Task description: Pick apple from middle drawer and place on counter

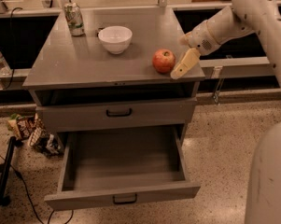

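Red apple point(164, 60) sits stem-end up on counter point(74, 64), pincer point(184, 51) spread wide beside it.

the counter point(84, 64) carried an apple point(164, 60) near its front right corner, a bowl point(115, 39) toward the back middle and a can point(75, 19) at the back left corner. the gripper point(183, 65) was at the right edge, just beside the apple.

The arm point(252, 13) reaches in from the upper right, its wrist point(205, 36) just up and right of the gripper point(182, 55); the jaws stand parted, holding nothing, one cream finger point(186, 63) slanting down-left, the white base point(270, 181) well below-right
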